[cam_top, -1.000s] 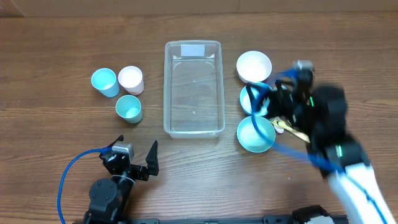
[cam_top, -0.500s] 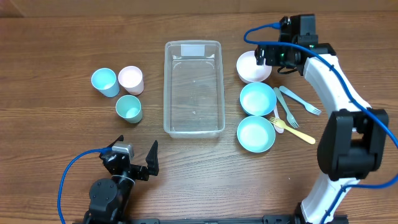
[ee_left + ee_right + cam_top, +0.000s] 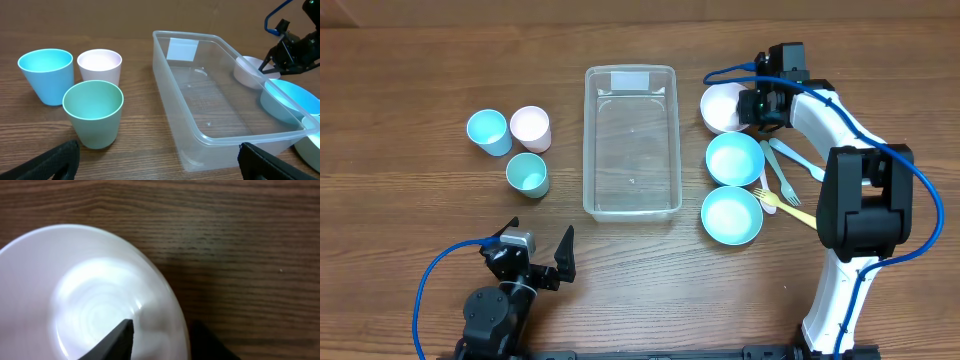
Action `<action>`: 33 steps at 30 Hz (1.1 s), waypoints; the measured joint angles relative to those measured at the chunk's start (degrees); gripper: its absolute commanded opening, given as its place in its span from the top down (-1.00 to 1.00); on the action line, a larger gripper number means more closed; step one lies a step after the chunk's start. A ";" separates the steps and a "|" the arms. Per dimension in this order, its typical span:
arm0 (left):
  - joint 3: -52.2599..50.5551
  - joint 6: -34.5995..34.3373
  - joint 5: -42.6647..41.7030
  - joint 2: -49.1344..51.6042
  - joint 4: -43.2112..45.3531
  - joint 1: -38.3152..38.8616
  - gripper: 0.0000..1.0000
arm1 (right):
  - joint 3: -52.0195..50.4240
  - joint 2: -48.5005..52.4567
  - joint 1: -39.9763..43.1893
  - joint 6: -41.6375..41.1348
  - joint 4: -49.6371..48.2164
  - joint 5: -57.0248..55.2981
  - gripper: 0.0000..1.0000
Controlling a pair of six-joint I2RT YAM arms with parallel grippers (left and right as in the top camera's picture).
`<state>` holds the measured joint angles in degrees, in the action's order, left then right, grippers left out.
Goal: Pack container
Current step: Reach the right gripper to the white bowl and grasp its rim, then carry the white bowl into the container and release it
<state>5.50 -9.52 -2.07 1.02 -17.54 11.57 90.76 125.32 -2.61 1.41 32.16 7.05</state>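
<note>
The clear container point(image 3: 588, 150) stands empty at the table's middle; it fills the right half of the left wrist view. Right of it sits a white bowl point(image 3: 721, 106), also seen far right in the left wrist view point(image 3: 247, 71). My right gripper point(image 3: 752, 106) is down at this bowl's right rim. One finger is inside the white bowl point(image 3: 75, 290) and the other outside the rim, the gripper point(image 3: 165, 327) half closed with a gap still showing on the inner side. My left gripper point(image 3: 540, 242) rests wide open near the front edge, nothing between its fingers point(image 3: 157, 152).
Two teal bowls point(image 3: 735, 157) point(image 3: 731, 215) lie below the white one. Plastic forks and a spoon point(image 3: 788, 178) lie to their right. Three cups, blue point(image 3: 488, 131), pale pink point(image 3: 530, 127) and teal point(image 3: 527, 174), stand left of the container.
My right arm swung from the lower bowls up to the white bowl, came down at its right rim, and its jaws narrowed around that rim. The left arm stayed still.
</note>
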 measured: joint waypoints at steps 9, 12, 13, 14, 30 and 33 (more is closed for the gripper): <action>0.00 0.00 0.00 0.00 0.00 0.00 -1.00 | 0.09 0.04 0.00 -0.37 -0.02 0.15 0.92; 0.00 0.00 -0.02 0.00 0.00 0.00 -0.99 | 0.79 0.07 0.00 -2.69 0.92 0.07 0.92; 0.00 0.00 0.00 0.00 0.00 0.00 -1.00 | 1.92 0.07 0.00 -3.76 1.81 0.00 0.92; 0.00 0.00 0.00 0.00 0.00 0.00 -1.00 | 3.45 0.07 0.00 -4.42 2.67 0.00 0.92; 0.00 0.00 -0.02 0.00 0.02 0.00 -1.00 | 41.55 -4.76 -11.15 -11.87 40.50 -0.87 0.92; 0.00 0.00 -0.02 0.00 -0.02 0.00 -1.00 | 36.85 -5.09 -18.75 -11.85 39.10 0.13 0.92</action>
<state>5.50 -9.52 -2.09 1.02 -17.56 11.57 127.61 120.22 -21.37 -10.44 71.26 7.18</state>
